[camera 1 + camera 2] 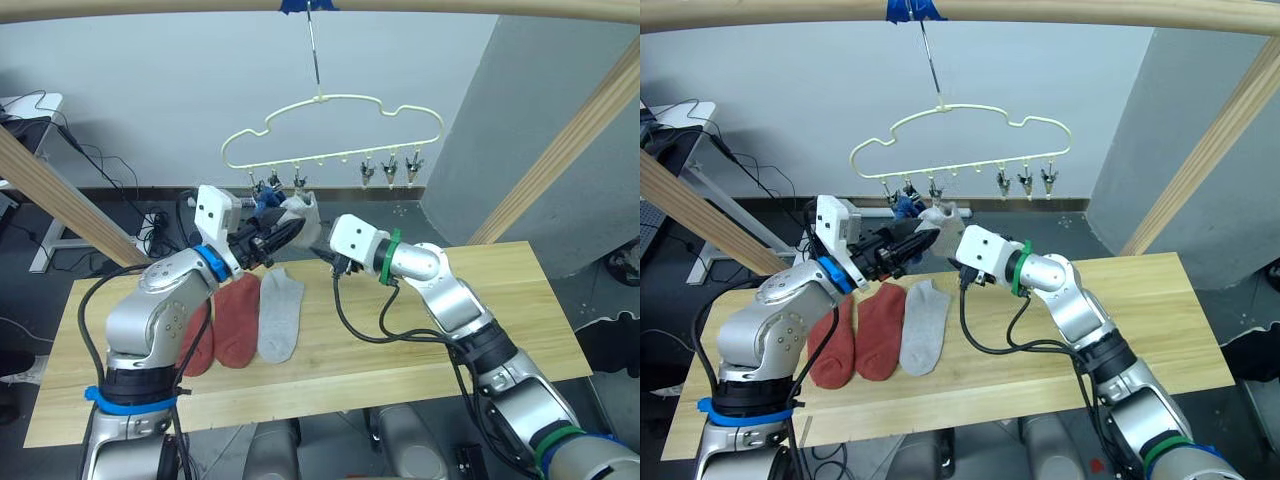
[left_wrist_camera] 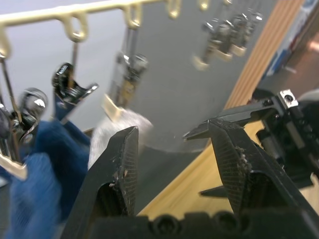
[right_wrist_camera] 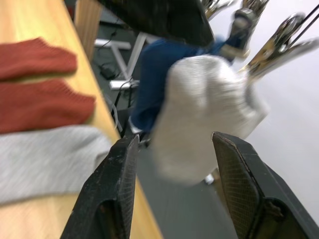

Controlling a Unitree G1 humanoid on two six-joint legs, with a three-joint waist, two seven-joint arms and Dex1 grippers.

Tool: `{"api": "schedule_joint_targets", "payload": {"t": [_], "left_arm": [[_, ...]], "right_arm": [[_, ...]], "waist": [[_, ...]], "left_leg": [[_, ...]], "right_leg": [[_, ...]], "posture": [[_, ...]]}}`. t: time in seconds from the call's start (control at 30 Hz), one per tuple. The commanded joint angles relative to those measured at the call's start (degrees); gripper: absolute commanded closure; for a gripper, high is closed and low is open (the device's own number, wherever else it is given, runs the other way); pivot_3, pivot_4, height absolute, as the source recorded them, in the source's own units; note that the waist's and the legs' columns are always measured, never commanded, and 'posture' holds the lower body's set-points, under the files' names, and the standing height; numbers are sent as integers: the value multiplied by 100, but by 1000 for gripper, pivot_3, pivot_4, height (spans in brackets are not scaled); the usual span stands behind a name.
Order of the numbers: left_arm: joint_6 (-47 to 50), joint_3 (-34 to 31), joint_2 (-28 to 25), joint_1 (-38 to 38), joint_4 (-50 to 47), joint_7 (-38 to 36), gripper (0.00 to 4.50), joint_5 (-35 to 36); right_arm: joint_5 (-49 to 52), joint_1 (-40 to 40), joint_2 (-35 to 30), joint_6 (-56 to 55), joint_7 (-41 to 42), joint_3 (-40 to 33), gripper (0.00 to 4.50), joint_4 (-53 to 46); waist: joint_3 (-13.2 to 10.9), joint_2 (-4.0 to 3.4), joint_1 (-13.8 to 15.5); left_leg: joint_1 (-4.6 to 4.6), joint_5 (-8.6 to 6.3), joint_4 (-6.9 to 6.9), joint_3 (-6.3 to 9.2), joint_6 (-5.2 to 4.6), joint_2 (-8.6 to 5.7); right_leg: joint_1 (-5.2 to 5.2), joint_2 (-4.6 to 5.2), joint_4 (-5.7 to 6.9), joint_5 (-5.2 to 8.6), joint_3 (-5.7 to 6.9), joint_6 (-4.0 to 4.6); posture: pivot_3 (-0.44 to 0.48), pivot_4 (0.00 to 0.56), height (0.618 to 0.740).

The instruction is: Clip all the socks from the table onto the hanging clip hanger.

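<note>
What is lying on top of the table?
On the table lie two rust-red socks and one light grey sock, side by side. The left arm covers part of the outer red sock.

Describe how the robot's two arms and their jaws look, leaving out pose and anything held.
Both arms are silver-grey metal with rounded joints and loose black cables. The left arm has blue bands at wrist and base; the right arm has a green wrist band. Each wrist carries a white boxy housing. The left gripper and right gripper have two black wedge-shaped jaws with ribbed inner faces.
</note>
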State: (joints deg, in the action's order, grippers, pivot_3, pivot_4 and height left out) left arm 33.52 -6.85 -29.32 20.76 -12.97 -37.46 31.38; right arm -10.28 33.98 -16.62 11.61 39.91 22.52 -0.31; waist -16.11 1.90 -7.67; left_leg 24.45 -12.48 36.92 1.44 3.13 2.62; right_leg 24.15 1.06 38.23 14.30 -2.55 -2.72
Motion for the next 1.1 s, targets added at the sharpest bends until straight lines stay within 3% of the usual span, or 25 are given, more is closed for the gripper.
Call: {"api": "schedule_joint_targets", "payload": {"t": [0.03, 0.2, 0.37, 0.63, 1.1], "left_arm": [[-369, 26, -177, -79, -310, -170, 2056, -205], [-623, 28, -482, -149, -453, -506, 2056, -296], [-524, 2, -786, -22, -618, -947, 2056, -51], [-337, 148, -713, 428, -634, -1023, 2056, 110], [-375, 234, -604, 493, -577, -955, 2056, 28]], "right_arm": [[224, -273, -232, 568, 249, -213, 2008, -898], [882, -600, -154, 1943, 45, -972, 2008, -1912], [1019, -442, 698, 2968, -1203, -1784, 2008, -2384], [1159, 127, 1007, 3162, -1715, -1895, 2008, -1924], [1352, 673, 1157, 2847, -2020, -1852, 2008, -1067]], "waist": [[0, 0, 12], [0, 1, 29], [3, 4, 24], [3, 4, -5], [3, 4, -23]], "left_leg": [[0, 0, 1, -1, 0, -1], [-6, 1, 5, -4, 0, 1], [-16, 12, 7, -2, 18, 2], [-17, 23, 8, -3, 16, -1], [-11, 22, 4, -3, 16, -2]], "right_leg": [[0, 1, 0, 0, 0, 0], [2, -2, 15, 1, -5, 0], [12, -5, 56, 8, -8, 2], [14, -4, 64, 18, -10, -13], [20, -4, 64, 6, -8, 6]], "posture": [[-185, 237, 740], [-177, 234, 740], [-175, 234, 740], [-174, 234, 740], [-163, 232, 740]]}}
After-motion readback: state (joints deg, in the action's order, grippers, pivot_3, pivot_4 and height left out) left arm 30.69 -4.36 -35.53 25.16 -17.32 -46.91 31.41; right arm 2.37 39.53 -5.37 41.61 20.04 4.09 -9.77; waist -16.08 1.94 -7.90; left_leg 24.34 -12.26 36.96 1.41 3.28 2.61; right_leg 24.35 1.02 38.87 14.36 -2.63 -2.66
